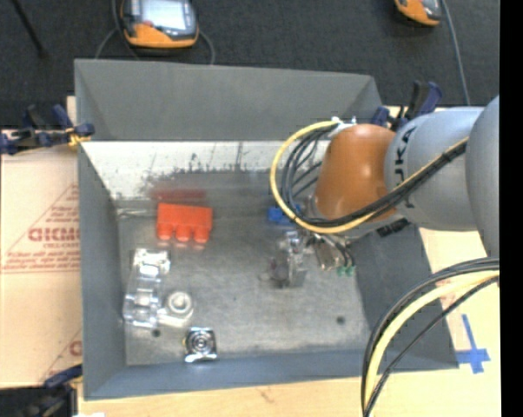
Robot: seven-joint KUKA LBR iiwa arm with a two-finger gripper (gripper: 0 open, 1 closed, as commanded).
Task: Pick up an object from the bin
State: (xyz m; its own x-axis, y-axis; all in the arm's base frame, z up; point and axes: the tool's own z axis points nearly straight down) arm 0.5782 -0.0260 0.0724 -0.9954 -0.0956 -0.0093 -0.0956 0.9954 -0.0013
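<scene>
The gripper [287,266] is hanging low over bare floor just right of the middle of the bin [101,259], and I cannot tell whether it is spread or closed, or whether anything is sitting in it. The orange block [184,222] is lying well apart to its left near the back wall, with clear plastic pieces [147,287] and a metal fitting [200,343] lying by the front left corner.
</scene>
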